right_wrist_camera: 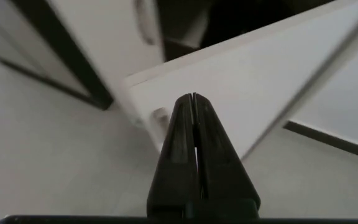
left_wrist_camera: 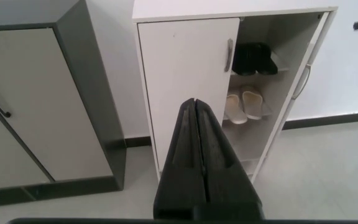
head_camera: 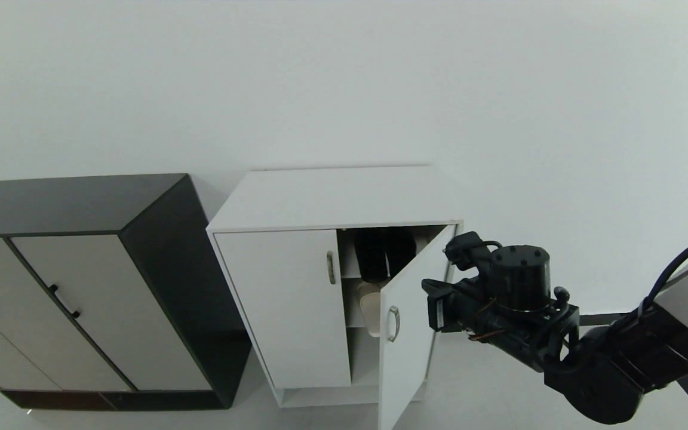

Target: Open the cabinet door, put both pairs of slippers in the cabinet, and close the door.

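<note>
The white cabinet [head_camera: 332, 197] stands against the wall with its right door [head_camera: 407, 322] partly open and its left door [head_camera: 287, 304] shut. Inside, black slippers [head_camera: 383, 254] sit on the upper shelf and white slippers [head_camera: 369, 304] on the shelf below. The left wrist view shows the same black slippers [left_wrist_camera: 253, 58] and white slippers [left_wrist_camera: 246, 104]. My right gripper [head_camera: 433, 307] is shut and empty, close to the outer face of the open door [right_wrist_camera: 247, 93]. My left gripper [left_wrist_camera: 195, 106] is shut and empty, back from the cabinet front.
A dark cabinet [head_camera: 81, 280] with pale doors stands just left of the white one. The floor in front [left_wrist_camera: 316, 174] is bare. A dark baseboard [left_wrist_camera: 340, 118] runs along the wall to the right.
</note>
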### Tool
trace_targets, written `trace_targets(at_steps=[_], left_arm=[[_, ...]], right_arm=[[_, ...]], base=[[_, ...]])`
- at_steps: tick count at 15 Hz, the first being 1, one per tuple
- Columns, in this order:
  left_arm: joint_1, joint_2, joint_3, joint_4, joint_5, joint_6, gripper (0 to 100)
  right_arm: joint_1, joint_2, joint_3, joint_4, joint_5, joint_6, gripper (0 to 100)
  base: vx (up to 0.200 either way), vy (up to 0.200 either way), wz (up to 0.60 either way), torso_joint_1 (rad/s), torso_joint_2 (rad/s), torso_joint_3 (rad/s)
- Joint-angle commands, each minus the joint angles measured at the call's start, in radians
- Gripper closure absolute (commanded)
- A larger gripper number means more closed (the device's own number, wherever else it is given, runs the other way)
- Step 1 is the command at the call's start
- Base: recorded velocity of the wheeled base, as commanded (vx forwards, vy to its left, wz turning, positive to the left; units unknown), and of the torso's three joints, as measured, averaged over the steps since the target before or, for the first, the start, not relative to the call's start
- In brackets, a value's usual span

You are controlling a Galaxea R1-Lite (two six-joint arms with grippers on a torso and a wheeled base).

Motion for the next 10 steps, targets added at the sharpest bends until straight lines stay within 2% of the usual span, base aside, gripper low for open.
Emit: trace_targets(at_steps=[1,3,4,5,8,10], left_arm=[[0.0,0.0,0.0,0.0,0.0,0.0,100],[0.0,0.0,0.0,0.0,0.0,0.0,100],[0.0,0.0,0.0,0.0,0.0,0.0,100],[0.0,0.0,0.0,0.0,0.0,0.0,100],[0.0,0.0,0.0,0.0,0.0,0.0,100],[0.0,0.0,0.0,0.0,0.0,0.0,100]], right_arm=[[-0.049,-0.001,0.092,-0.091,0.119,-0.005,100],[-0.106,0.002,0.162,-0.159,0.295,-0.037,100],[-0.114,0.002,0.17,-0.166,0.318,-0.041,100],[-0.147,0.007,0.211,-0.191,0.407,-0.078,100],[-0.169,0.042,0.23,-0.214,0.449,-0.117,100],[-0.172,0.059,0.24,-0.255,0.452,-0.117,100]], base=[[0.0,0.0,0.0,0.0,0.0,0.0],[0.0,0.0,0.0,0.0,0.0,0.0],[0.0,0.0,0.0,0.0,0.0,0.0],[0.0,0.0,0.0,0.0,0.0,0.0],[0.0,0.0,0.0,0.0,0.0,0.0],[0.2,0.0,0.0,0.0,0.0,0.002]])
